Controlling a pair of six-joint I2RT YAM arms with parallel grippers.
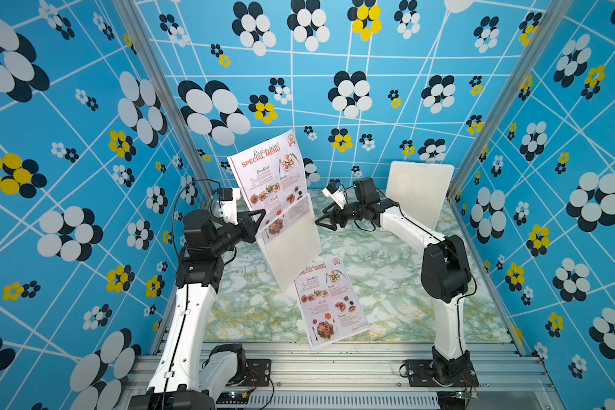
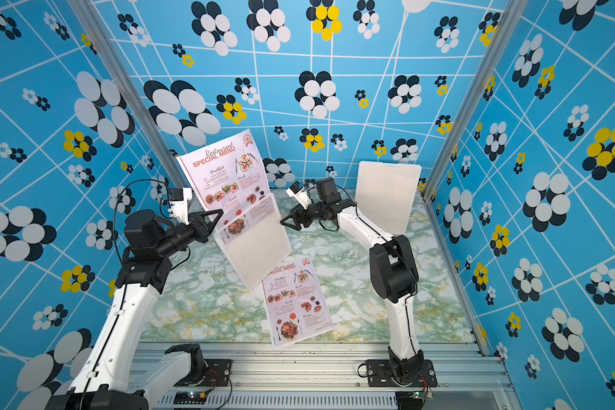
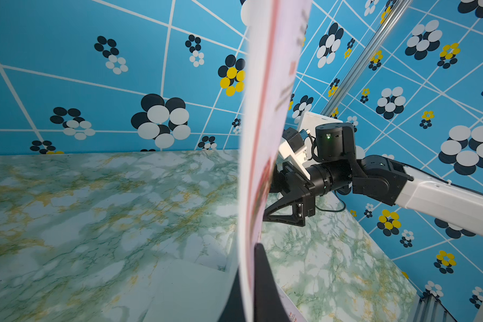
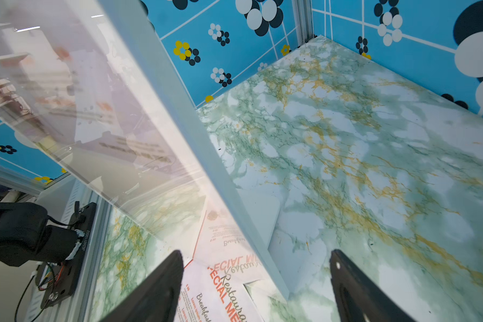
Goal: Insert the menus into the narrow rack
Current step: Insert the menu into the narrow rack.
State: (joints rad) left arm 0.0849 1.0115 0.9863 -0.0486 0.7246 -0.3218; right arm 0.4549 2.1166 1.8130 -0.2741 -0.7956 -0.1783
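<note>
- Pale-pink held menu [image 1: 267,169] stands tilted at the centre of both top views. Its lower part is already behind the clear front of the rack [image 1: 292,253], so the step in hand, I judge, is sliding it fully down.
- Left gripper [image 1: 261,213] is clamped tight on this sheet's left edge, just above the rack's upper left corner. Most of the sheet rises up and to the right of the fingers.
- To do it well, hold the sheet in line with the slot, lower it along the rack's lean, and let go before the fingers meet the rim. A thin sheet pushed from one edge may bow or jam.
- Right gripper [image 1: 319,222] has its jaws spread wide and holds nothing. It sits just beside the rack's upper right edge; whether it touches I cannot tell. It could steady the rack.
- Second menu [image 1: 329,305] lies flat on the marble table [image 1: 398,269] at lower centre, just in front of the rack and well apart from both grippers.
</note>
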